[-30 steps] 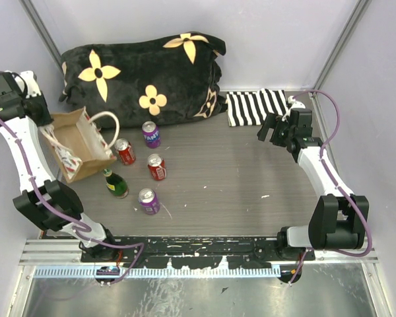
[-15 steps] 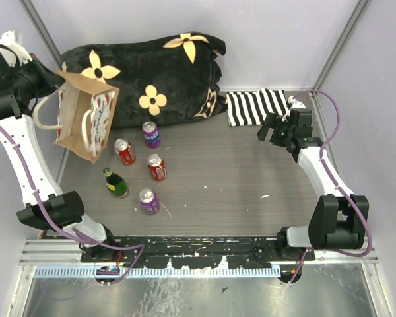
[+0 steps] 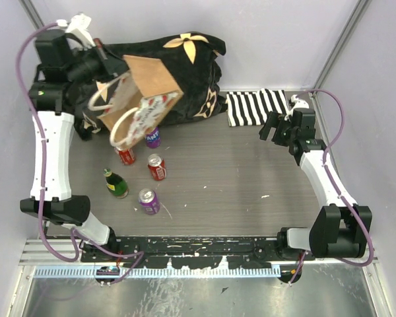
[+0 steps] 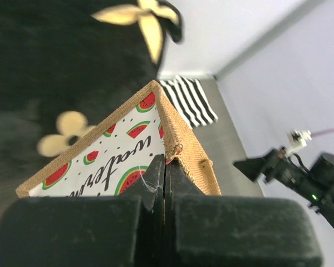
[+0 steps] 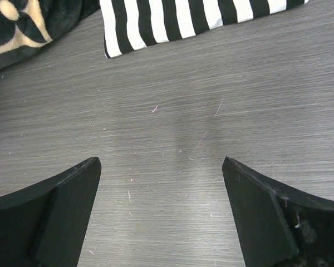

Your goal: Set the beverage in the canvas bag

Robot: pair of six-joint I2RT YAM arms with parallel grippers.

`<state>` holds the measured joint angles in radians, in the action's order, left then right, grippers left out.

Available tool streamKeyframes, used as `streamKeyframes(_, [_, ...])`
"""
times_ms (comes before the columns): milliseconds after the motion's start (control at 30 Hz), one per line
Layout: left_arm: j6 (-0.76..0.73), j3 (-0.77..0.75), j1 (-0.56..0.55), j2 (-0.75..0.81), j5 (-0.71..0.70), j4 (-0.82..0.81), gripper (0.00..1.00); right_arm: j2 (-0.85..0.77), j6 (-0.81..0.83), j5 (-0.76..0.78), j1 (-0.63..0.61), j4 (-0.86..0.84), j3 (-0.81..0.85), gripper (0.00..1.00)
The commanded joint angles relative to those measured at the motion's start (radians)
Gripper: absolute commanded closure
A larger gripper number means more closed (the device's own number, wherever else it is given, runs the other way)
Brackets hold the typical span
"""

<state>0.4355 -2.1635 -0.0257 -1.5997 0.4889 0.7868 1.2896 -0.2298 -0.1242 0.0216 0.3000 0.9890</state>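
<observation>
Grey wood-grain laminate tabletop (image 3: 237, 178), flecked white, filled the centre. Plain pale wall panels (image 3: 270, 39) stood from 9 to 3 o'clock. Slanting aluminium corner posts (image 3: 340, 43) rose at 11 and 1. Ribbed aluminium mounting rail (image 3: 198, 247) ran at 6.

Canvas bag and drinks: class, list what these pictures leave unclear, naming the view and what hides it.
1. Inside of the canvas bag: the top view shows only part of it; the left wrist view shows only a corner pinched by the left gripper.
2. Purple can: top view, upper part behind the bag.
3. Red can label: top view, too small to read.
4. Striped cloth: right wrist view, cut off by the top edge.
</observation>
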Motion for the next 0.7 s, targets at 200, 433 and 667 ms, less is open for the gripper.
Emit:
streamKeyframes(200, [0.162, 0.245, -0.318, 0.065, -0.101, -0.224, 1.0, -0.09, 0.02, 0.03, 0.001, 0.008, 0.004, 0.04])
streamKeyframes(433, [0.248, 0.461, -0.506, 0.145, -0.201, -0.318, 1.0, -0.115, 0.03, 0.038, 0.001, 0.036, 0.024, 0.04])
streamKeyframes(667, [0.265, 0.584, -0.686, 0.164, -0.329, -0.331, 1.0, -0.139, 0.039, 0.03, 0.001, 0.067, 0.02, 0.04])
